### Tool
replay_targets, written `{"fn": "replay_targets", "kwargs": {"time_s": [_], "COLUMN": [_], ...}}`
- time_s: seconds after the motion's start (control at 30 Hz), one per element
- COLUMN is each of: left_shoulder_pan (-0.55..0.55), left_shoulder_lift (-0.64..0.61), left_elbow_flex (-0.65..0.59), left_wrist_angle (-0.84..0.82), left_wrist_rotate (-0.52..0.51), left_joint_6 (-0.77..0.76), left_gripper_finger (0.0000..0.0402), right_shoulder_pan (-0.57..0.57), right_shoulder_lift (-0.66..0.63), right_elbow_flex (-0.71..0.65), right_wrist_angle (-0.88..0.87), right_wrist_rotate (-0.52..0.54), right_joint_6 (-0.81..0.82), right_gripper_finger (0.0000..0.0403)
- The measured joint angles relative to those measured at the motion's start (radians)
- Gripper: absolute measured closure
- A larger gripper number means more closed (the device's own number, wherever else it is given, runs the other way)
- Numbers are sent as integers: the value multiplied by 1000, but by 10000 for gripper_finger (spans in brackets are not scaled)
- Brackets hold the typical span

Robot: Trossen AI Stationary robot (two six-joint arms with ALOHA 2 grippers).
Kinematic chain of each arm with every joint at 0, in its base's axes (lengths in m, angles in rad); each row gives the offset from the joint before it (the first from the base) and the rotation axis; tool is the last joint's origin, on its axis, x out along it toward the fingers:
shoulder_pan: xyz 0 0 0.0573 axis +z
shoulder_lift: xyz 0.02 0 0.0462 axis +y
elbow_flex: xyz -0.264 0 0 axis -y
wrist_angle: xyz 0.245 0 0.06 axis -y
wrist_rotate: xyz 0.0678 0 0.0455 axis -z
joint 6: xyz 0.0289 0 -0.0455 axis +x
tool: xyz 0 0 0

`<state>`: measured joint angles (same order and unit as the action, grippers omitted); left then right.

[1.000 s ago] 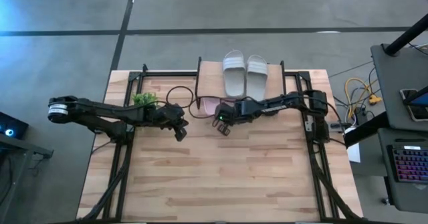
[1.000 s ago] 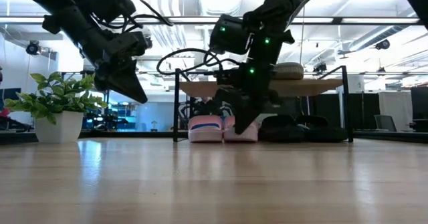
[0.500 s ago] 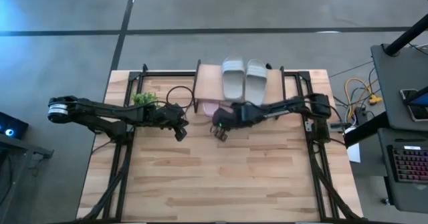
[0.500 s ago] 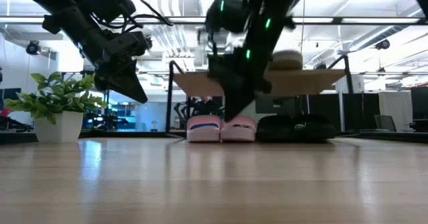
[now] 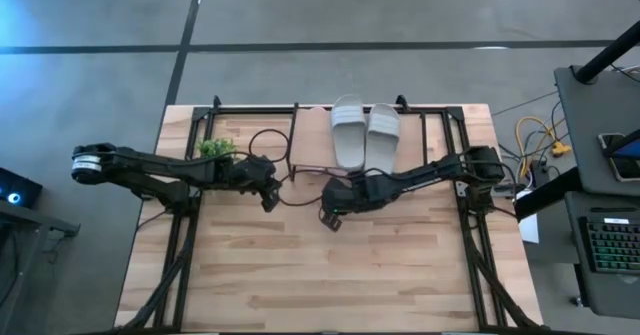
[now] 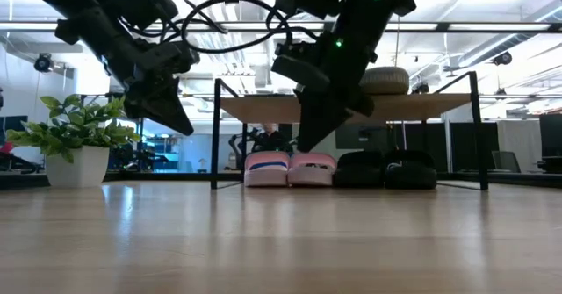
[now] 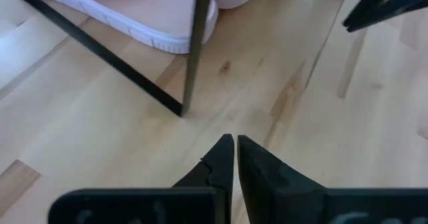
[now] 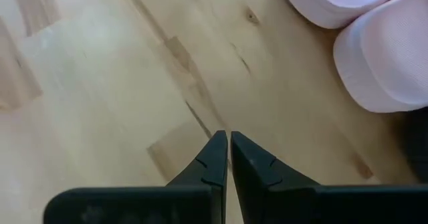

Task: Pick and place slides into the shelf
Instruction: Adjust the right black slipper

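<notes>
Slides fill the shelf (image 6: 351, 108) at the table's (image 5: 330, 265) far edge: the light grey pair (image 5: 365, 133) lies on its plank top, while the pale pink pair (image 6: 288, 168) and the black pair (image 6: 385, 169) stand side by side underneath; no writing can be read on any of them. The right gripper (image 5: 332, 218) hangs clenched and empty just in front of the pink pair, and the left gripper (image 5: 270, 201), likewise clenched on nothing, hangs beside the shelf's left legs near a potted plant (image 6: 72, 142)

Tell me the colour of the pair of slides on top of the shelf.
Light grey slides, lying side by side on the shelf top; the high view shows them best.
</notes>
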<state>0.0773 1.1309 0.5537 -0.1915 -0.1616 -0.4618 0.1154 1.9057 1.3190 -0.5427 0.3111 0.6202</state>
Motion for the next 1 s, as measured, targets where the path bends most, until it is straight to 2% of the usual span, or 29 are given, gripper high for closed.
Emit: {"fn": "replay_targets", "kwargs": {"time_s": [0.2,0.4,0.57,0.8,1.0], "left_shoulder_pan": [-24,-37,-59,-70,-70], "left_shoulder_lift": [0,0,0,0,0], "left_elbow_flex": [0,0,-2,-3,-3], "left_wrist_angle": [5,-1,-8,-10,-9], "left_wrist_rotate": [1,0,0,-6,-30], "left_joint_6": [-2,-2,-2,-2,-2], "left_gripper_finger": [395,395,395,395,395], "right_shoulder_pan": [-9,-96,-152,-87,-10], "right_shoulder_lift": [1,1,-1,-5,-6], "right_elbow_flex": [-1,-15,-16,-7,17], "right_wrist_angle": [0,-1,1,2,7], "right_wrist_rotate": [43,53,10,-32,-33], "right_joint_6": [-5,-78,-76,-69,8], "right_gripper_finger": [390,390,390,390,390]}}
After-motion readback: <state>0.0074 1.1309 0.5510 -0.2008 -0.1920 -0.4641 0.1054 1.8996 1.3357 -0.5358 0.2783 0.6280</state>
